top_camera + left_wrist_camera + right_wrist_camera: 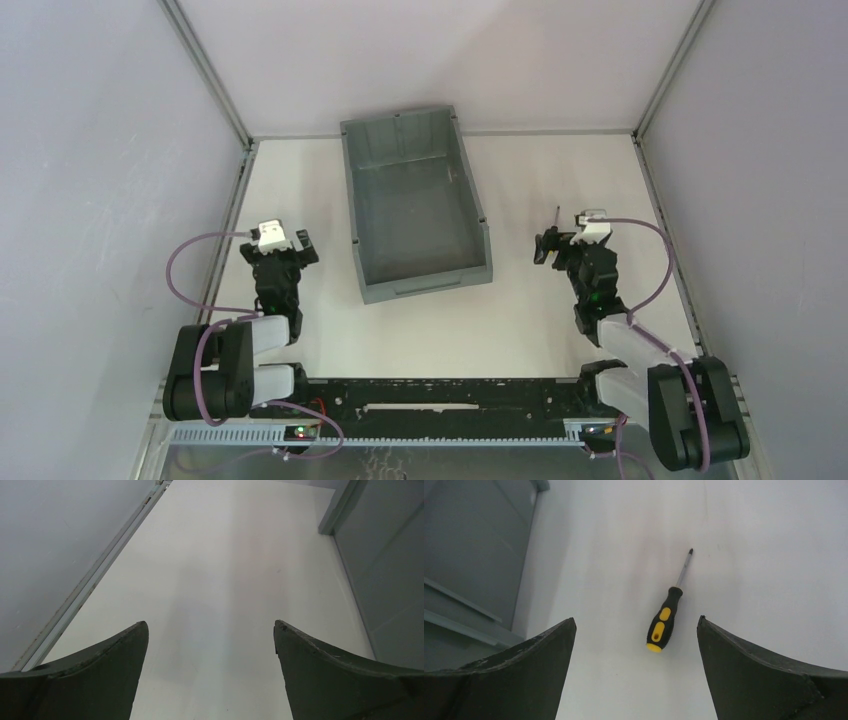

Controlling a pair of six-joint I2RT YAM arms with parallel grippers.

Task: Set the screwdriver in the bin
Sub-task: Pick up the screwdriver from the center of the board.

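Note:
The screwdriver has a black-and-yellow handle and a thin shaft. It lies flat on the white table, tip pointing away from me. In the top view only its shaft shows, ahead of my right gripper. In the right wrist view my right gripper is open and empty above the table, with the handle's end between the fingertips, right of centre. The dark grey bin stands empty in the middle of the table, and its wall shows in the right wrist view. My left gripper is open and empty to the left of the bin.
Grey walls and metal frame rails close in the table on the left, the right and the back. In the left wrist view the bin's wall stands to the right of my left gripper, with bare white table ahead.

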